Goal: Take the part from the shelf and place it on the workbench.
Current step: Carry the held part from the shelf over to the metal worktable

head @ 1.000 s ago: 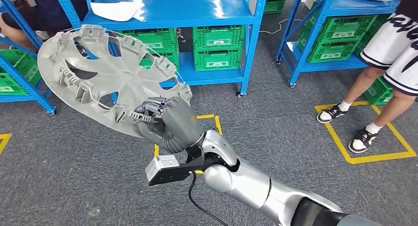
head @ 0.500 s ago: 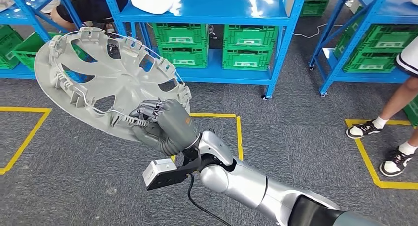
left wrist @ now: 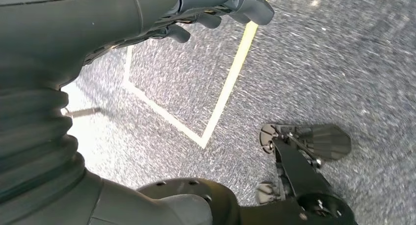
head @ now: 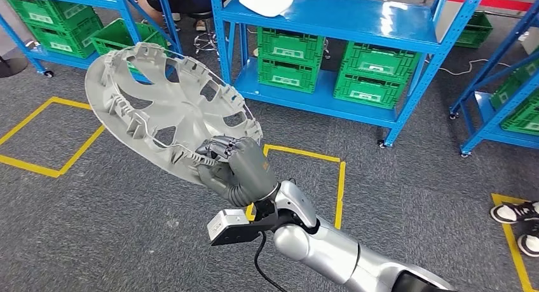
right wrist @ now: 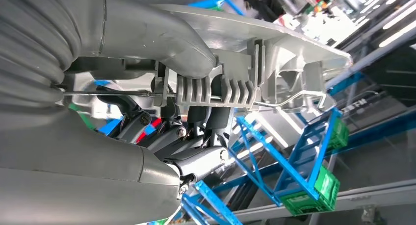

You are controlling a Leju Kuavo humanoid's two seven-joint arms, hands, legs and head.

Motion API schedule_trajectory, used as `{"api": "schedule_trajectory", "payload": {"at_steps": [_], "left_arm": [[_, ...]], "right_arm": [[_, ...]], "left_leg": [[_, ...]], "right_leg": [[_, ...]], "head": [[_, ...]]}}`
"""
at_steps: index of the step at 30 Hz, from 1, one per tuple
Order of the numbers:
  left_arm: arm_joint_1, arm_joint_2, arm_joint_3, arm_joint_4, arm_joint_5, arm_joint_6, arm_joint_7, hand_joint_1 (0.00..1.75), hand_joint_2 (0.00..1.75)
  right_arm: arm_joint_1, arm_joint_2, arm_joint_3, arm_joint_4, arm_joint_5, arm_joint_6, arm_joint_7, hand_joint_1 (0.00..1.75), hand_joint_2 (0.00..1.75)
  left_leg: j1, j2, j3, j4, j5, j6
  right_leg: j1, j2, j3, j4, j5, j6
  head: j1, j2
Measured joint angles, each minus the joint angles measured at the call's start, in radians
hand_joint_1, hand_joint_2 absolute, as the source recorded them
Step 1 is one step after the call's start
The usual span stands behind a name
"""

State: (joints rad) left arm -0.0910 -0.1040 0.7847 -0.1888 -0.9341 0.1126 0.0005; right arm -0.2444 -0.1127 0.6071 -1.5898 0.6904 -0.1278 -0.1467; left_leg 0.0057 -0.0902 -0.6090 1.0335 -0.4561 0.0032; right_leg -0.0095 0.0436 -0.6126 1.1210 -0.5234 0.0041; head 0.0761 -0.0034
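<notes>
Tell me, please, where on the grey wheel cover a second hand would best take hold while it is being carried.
Probably at the far rim of the wheel cover, opposite the right hand, which grips the near edge from below. The cover is a wide, thin disc held tilted by one edge, so the free side overhangs. Its ribbed clips and spoke openings give fingers purchase; come from the robot's left, fingers hooking the rim.

The right arm (head: pixel 330 247) is stretched forward and up, its right hand (head: pixel 238 168) clamped on the part's (head: pixel 165 107) rim. The left hand (left wrist: pixel 216 9) is hung low, fingers nearly straight.
</notes>
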Motion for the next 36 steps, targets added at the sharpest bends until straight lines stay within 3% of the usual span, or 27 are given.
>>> {"api": "schedule_trajectory", "payload": {"at_steps": [2, 4, 5, 7, 9, 11, 12, 13, 14, 16, 18, 20, 22, 24, 26, 27, 28, 29, 31, 33, 35, 36], "left_arm": [[0.003, 0.001, 0.000, 0.000, 0.000, 0.003, -0.005, 0.00, 1.75], [0.008, 0.002, 0.000, 0.000, 0.000, 0.003, -0.007, 0.00, 1.75], [0.011, 0.004, 0.000, 0.000, 0.001, 0.003, -0.008, 0.00, 1.75], [0.014, 0.007, 0.000, 0.000, 0.001, 0.004, -0.008, 0.00, 1.75], [0.014, 0.010, 0.000, 0.000, 0.001, 0.003, -0.007, 0.00, 1.75], [0.018, 0.015, -0.001, 0.000, 0.003, 0.002, -0.008, 0.00, 1.75], [0.022, 0.019, -0.001, 0.000, 0.006, 0.001, -0.010, 0.00, 1.75], [0.027, 0.023, -0.001, 0.000, 0.011, 0.001, -0.013, 0.00, 1.75], [0.030, 0.028, 0.000, 0.000, 0.015, 0.000, -0.017, 0.00, 1.75], [0.031, 0.035, 0.000, 0.000, 0.022, -0.001, -0.025, 0.00, 1.75], [0.030, 0.038, 0.000, 0.000, 0.025, -0.001, -0.029, 0.00, 1.75], [0.033, 0.041, 0.000, 0.000, 0.028, -0.001, -0.028, 0.00, 1.75], [0.035, 0.041, 0.000, 0.000, 0.033, -0.001, -0.027, 0.00, 1.75], [0.031, 0.041, 0.001, 0.000, 0.038, 0.001, -0.029, 0.00, 1.75], [0.028, 0.041, 0.002, 0.000, 0.041, 0.002, -0.032, 0.00, 1.75], [0.027, 0.041, 0.003, 0.000, 0.042, 0.002, -0.033, 0.00, 1.75], [0.027, 0.040, 0.003, 0.000, 0.042, 0.002, -0.033, 0.00, 1.75], [0.027, 0.040, 0.003, 0.000, 0.042, 0.001, -0.033, 0.00, 1.75], [0.024, 0.038, 0.003, 0.000, 0.042, -0.001, -0.033, 0.00, 1.75], [0.021, 0.036, 0.003, 0.000, 0.042, -0.004, -0.034, 0.00, 1.75], [0.023, 0.033, 0.003, 0.001, 0.040, -0.006, -0.031, 0.00, 1.75], [0.025, 0.032, 0.003, 0.002, 0.039, -0.006, -0.029, 0.00, 1.75]], "right_arm": [[0.010, -0.002, -0.004, -0.002, 0.000, -0.004, -0.002, 1.75, 1.75], [0.016, -0.003, -0.007, -0.003, 0.000, -0.006, -0.005, 1.75, 1.75], [0.017, -0.004, -0.008, -0.004, -0.001, -0.006, -0.006, 1.75, 1.75], [0.019, -0.004, -0.010, -0.008, 0.000, -0.010, -0.008, 1.75, 1.75], [0.027, -0.004, -0.012, -0.010, 0.001, -0.019, -0.012, 1.75, 1.75], [0.040, -0.006, -0.014, -0.011, 0.000, -0.029, -0.017, 1.75, 1.75], [0.045, -0.006, -0.014, -0.011, -0.001, -0.031, -0.020, 1.75, 1.75], [0.047, -0.006, -0.014, -0.011, -0.003, -0.030, -0.022, 1.75, 1.75], [0.045, -0.004, -0.012, -0.010, -0.006, -0.026, -0.023, 1.75, 1.75], [0.028, 0.004, -0.009, -0.008, -0.010, -0.013, -0.019, 1.75, 1.75], [0.006, 0.014, -0.005, -0.004, -0.011, -0.003, -0.016, 1.75, 1.75], [-0.013, 0.023, 0.002, 0.002, -0.014, 0.002, -0.015, 1.75, 1.75], [-0.032, 0.030, 0.010, 0.011, -0.020, 0.010, -0.016, 1.75, 1.75], [-0.051, 0.036, 0.018, 0.028, -0.025, 0.018, -0.018, 1.75, 1.75], [-0.068, 0.042, 0.026, 0.049, -0.031, 0.024, -0.017, 1.75, 1.75], [-0.076, 0.047, 0.030, 0.059, -0.032, 0.027, -0.015, 1.75, 1.75], [-0.084, 0.051, 0.033, 0.067, -0.033, 0.028, -0.013, 1.75, 1.75], [-0.091, 0.055, 0.036, 0.073, -0.033, 0.029, -0.010, 1.75, 1.75], [-0.102, 0.060, 0.042, 0.081, -0.029, 0.030, -0.007, 1.75, 1.75], [-0.108, 0.062, 0.046, 0.087, -0.024, 0.030, -0.004, 1.75, 1.75], [-0.113, 0.067, 0.050, 0.091, -0.020, 0.030, 0.000, 1.75, 1.75], [-0.115, 0.070, 0.051, 0.092, -0.018, 0.030, 0.002, 1.75, 1.75]], "left_leg": [[0.000, -0.021, -0.008, 0.001, 0.003, -0.011], [0.001, -0.040, -0.016, -0.004, 0.010, -0.026], [0.001, -0.038, -0.018, -0.004, 0.010, -0.032], [-0.002, 0.006, -0.041, 0.037, -0.018, -0.042], [-0.001, 0.063, -0.093, 0.152, -0.083, -0.051], [0.002, 0.081, -0.138, 0.257, -0.123, -0.058], [0.004, 0.084, -0.136, 0.263, -0.117, -0.060], [0.004, 0.089, -0.115, 0.230, -0.096, -0.060], [0.004, 0.101, -0.076, 0.164, -0.064, -0.058], [-0.003, 0.140, -0.005, 0.035, -0.023, -0.046], [-0.010, 0.153, 0.016, -0.010, -0.015, -0.032], [-0.008, 0.129, 0.014, -0.013, -0.008, -0.022], [-0.002, 0.107, 0.014, -0.020, 0.000, -0.010], [0.001, 0.083, 0.011, -0.023, 0.005, -0.002], [0.001, 0.056, 0.006, -0.020, 0.007, 0.001], [0.002, 0.042, 0.005, -0.018, 0.008, 0.001], [0.002, 0.026, 0.003, -0.015, 0.008, 0.000], [0.004, 0.010, 0.003, -0.011, 0.008, -0.002], [0.005, -0.020, -0.002, -0.002, 0.006, -0.012], [0.007, -0.046, -0.012, 0.000, 0.010, -0.028], [0.010, -0.063, -0.019, -0.006, 0.018, -0.044], [0.010, -0.049, -0.023, -0.004, 0.017, -0.049]], "right_leg": [[0.001, 0.028, 0.033, -0.074, 0.019, -0.007], [0.001, 0.015, 0.033, -0.082, 0.020, -0.015], [-0.001, 0.004, 0.035, -0.086, 0.024, -0.021], [-0.006, -0.021, 0.038, -0.095, 0.029, -0.034], [-0.005, -0.049, 0.039, -0.097, 0.029, -0.042], [-0.003, -0.078, 0.039, -0.096, 0.027, -0.044], [-0.003, -0.092, 0.039, -0.095, 0.026, -0.044], [-0.003, -0.104, 0.039, -0.094, 0.025, -0.043], [-0.002, -0.115, 0.040, -0.092, 0.023, -0.041], [0.001, -0.134, 0.041, -0.089, 0.018, -0.034], [0.005, -0.151, 0.044, -0.089, 0.016, -0.024], [0.005, -0.165, 0.048, -0.091, 0.015, -0.012], [0.002, -0.130, 0.037, -0.060, -0.011, -0.002], [-0.002, -0.074, -0.011, 0.049, -0.071, 0.003], [-0.002, -0.052, -0.072, 0.172, -0.116, 0.005], [-0.002, -0.049, -0.085, 0.195, -0.113, 0.005], [-0.003, -0.046, -0.077, 0.176, -0.090, 0.004], [-0.005, -0.038, -0.050, 0.119, -0.053, 0.003], [-0.011, 0.004, 0.012, -0.013, 0.001, 0.001], [-0.012, 0.030, 0.036, -0.068, 0.010, -0.003], [-0.009, 0.012, 0.036, -0.074, 0.015, -0.014], [-0.008, 0.000, 0.037, -0.078, 0.018, -0.022]], "head": [[-0.001, 0.000], [-0.001, 0.000], [-0.001, 0.000], [-0.007, 0.000], [-0.014, 0.000], [-0.014, 0.000], [-0.014, 0.000], [-0.014, 0.000], [-0.014, 0.000], [-0.014, 0.000], [-0.012, 0.000], [-0.011, 0.000], [-0.010, 0.000], [-0.007, 0.000], [-0.004, 0.000], [-0.004, 0.000], [-0.004, 0.000], [-0.004, 0.000], [-0.005, 0.000], [-0.005, 0.000], [-0.006, 0.000], [-0.007, 0.000]]}}
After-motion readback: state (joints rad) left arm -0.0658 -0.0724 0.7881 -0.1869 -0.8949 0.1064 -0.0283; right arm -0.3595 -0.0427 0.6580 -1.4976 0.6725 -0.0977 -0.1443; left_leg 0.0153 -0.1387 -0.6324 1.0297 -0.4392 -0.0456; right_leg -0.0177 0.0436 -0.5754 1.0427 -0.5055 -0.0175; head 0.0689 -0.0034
